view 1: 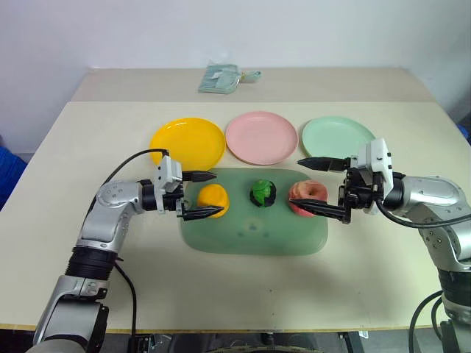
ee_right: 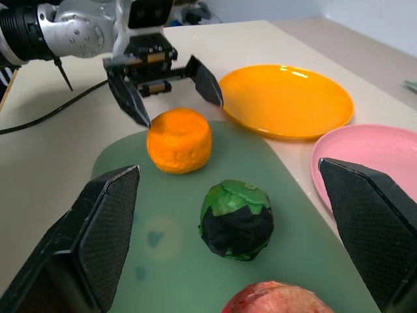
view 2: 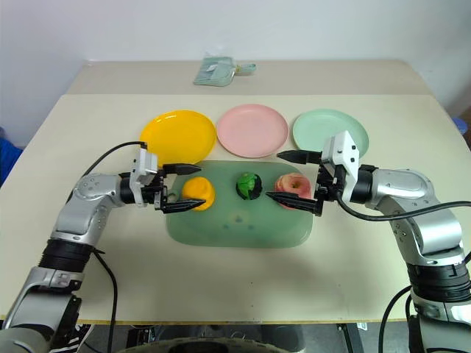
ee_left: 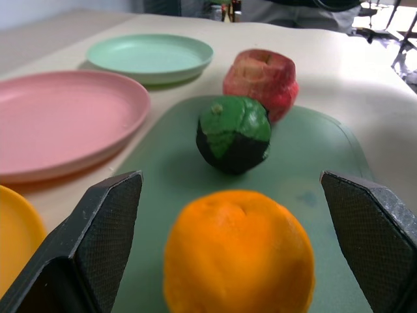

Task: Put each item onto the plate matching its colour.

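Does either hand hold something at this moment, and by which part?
Nothing is held. The left hand is open with its fingers on either side of the orange fruit; the right hand is open at the apple.

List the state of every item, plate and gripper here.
Orange fruit: on the mat, between the open left gripper's fingers, ungripped.
Green ball: on the mat.
Apple: on the mat, below the open right gripper's fingers.
Yellow plate, pink plate, green plate: empty.
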Tool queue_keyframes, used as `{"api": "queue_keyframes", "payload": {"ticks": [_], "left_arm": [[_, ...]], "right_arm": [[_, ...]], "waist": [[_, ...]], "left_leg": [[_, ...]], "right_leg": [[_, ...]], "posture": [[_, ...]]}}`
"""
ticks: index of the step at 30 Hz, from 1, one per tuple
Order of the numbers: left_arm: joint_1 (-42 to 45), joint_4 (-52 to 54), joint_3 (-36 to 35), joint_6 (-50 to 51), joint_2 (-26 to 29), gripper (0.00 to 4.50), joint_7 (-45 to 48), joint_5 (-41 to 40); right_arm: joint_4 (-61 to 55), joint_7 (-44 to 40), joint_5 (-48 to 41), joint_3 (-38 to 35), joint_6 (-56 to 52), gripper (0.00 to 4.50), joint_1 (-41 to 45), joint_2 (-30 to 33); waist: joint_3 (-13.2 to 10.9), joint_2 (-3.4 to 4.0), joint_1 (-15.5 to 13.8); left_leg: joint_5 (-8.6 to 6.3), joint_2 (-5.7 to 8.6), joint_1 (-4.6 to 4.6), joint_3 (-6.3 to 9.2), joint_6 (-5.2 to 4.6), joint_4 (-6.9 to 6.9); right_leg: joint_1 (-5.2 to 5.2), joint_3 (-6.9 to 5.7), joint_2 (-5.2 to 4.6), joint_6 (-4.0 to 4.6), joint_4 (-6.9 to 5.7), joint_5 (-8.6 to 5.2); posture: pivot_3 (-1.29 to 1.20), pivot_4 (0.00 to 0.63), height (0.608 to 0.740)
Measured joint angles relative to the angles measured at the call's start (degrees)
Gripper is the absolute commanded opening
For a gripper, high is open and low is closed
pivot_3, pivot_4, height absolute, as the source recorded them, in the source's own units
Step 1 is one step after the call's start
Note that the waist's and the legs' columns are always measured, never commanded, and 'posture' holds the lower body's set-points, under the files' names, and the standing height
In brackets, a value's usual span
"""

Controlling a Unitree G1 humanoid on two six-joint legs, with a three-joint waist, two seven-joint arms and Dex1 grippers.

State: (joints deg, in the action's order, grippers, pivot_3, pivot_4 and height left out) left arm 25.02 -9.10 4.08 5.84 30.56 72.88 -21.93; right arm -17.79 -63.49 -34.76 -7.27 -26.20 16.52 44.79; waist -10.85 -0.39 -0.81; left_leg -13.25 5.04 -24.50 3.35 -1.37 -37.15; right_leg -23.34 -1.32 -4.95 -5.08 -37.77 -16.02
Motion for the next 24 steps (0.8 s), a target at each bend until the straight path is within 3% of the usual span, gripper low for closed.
{"api": "queue_keyframes", "payload": {"ticks": [6, 10, 17, 20, 24], "left_arm": [[0.25, -3.44, 2.15, -2.88, -0.54, 4.50, -0.32, 3.49], [0.81, -6.12, 4.01, -5.43, -1.38, 3.31, -0.51, 5.92], [1.64, -8.23, 3.68, -8.60, -2.27, 3.25, -2.75, 6.84], [8.25, -13.84, -1.81, -8.19, -5.24, 3.25, -12.25, 6.12], [19.02, -22.31, -9.35, -8.89, -4.55, 3.25, -24.26, 6.60]], "right_arm": [[0.13, 0.02, 0.75, 0.35, 1.38, 4.46, -0.09, -0.47], [0.14, 1.08, 0.82, 1.29, 1.37, 4.50, 0.90, -1.14], [0.37, 2.40, 0.86, 1.43, 1.35, 4.50, 2.04, -1.73], [3.54, 7.11, 2.23, 1.64, 1.63, 4.50, 6.68, -6.34], [6.19, 12.05, 6.17, 2.90, 4.14, 4.50, 10.47, -10.01]], "waist": [[0.00, 0.00, 0.08], [0.00, 0.00, 0.08], [0.00, 0.00, 0.07], [-0.05, -0.10, 0.06], [0.02, -0.10, 0.09]], "left_leg": [[0.00, 0.00, 0.01, 0.00, 0.00, 0.00], [0.00, 0.00, 0.01, 0.00, 0.00, 0.00], [-0.01, 0.00, 0.01, 0.00, -0.01, -0.02], [0.03, 0.00, -0.02, 0.03, 0.04, -0.21], [0.17, 0.04, 0.00, 0.01, 0.28, -0.13]], "right_leg": [[0.00, 0.00, 0.00, 0.00, 0.00, 0.00], [0.00, 0.00, 0.00, 0.00, -0.01, 0.00], [0.00, 0.00, 0.00, 0.00, -0.01, 0.00], [-0.05, -0.03, 0.02, -0.01, -0.23, 0.01], [-0.06, -0.06, 0.03, -0.03, -0.22, 0.00]], "posture": [[0.00, 0.150, 0.729], [0.00, 0.150, 0.729], [0.00, 0.150, 0.729], [0.00, 0.150, 0.729], [0.00, 0.150, 0.729]]}}
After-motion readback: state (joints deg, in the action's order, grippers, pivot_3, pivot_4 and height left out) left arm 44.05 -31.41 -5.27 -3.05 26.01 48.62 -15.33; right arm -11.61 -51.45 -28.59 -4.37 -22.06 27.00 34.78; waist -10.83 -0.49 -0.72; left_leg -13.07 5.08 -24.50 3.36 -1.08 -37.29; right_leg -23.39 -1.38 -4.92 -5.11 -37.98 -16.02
